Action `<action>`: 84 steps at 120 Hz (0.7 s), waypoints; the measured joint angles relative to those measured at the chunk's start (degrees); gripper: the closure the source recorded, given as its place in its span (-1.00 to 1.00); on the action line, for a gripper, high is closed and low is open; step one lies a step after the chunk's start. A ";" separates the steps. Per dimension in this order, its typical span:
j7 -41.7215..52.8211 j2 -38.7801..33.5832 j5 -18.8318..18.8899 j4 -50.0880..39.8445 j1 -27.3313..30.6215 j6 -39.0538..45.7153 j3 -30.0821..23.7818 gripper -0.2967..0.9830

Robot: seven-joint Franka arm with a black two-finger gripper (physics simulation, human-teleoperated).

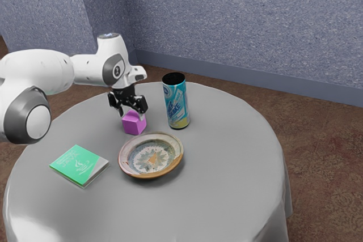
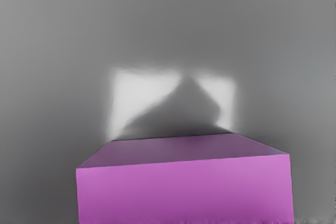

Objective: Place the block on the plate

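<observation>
The purple block sits just beside the plate, beyond its far rim as the exterior view has it and a little toward that view's left; no gap shows beneath it, so it seems to be down on the surface, though a very slight lift would be hard to rule out. The gripper is right over the block, on the same far side of the plate, and in the wrist view the block looms close under the hand. Whether the jaws are wide, narrow or holding the block, I cannot tell. The step in hand looks to be the grasp, with the carry to the plate still to do. The next move calls for a sure grip from both sides, then a straight rise until the block's bottom is higher than the plate's raised rim, and a short shift over the plate's middle before lowering and letting go; go too low and the block could knock the rim. Farther out, the tall can stands beyond the plate toward the exterior view's right, near enough to ask for some care, and the green book lies to that view's left of the plate, away from the likely path
</observation>
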 joint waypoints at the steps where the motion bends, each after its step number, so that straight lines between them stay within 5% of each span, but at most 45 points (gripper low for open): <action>1: 0.08 0.04 -0.06 -0.01 0.00 0.00 0.00 -0.54; 53: 2.91 0.97 -1.51 -0.66 0.09 0.09 0.00 -0.53; 84: 3.88 0.93 -1.92 -0.66 0.24 0.10 0.01 -0.21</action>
